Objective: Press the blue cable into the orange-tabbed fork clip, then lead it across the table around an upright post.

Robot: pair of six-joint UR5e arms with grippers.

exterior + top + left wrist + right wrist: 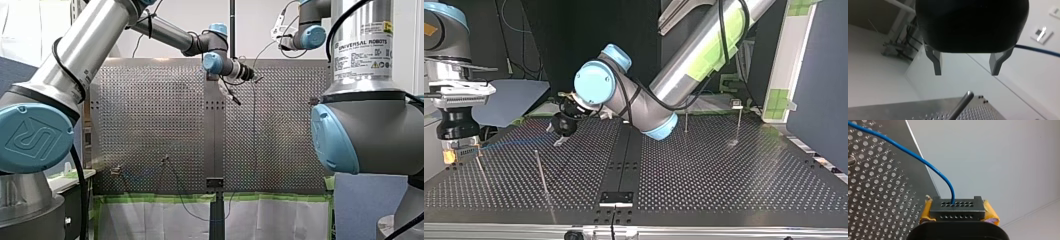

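Observation:
The blue cable point(923, 161) rises from between the yellow pads of my right gripper point(957, 207), which is shut on it. In the top view this gripper point(459, 150) hangs at the table's left edge, and the cable point(509, 144) runs faintly from it toward my left gripper point(558, 141). My left gripper point(966, 73) is open, its metal fingers point(937, 63) wide apart with nothing between them. The cable point(1038, 50) passes just outside one finger. A post's rounded tip point(968, 95) stands ahead of the fingers. An orange patch by my right gripper's tip may be the clip's tab; I cannot tell.
Thin upright posts stand on the perforated table point(704, 170): one at the top view's left point(540, 172) and two at the back right point(686, 120), point(739, 120). A black bracket point(616, 197) sits at the near edge.

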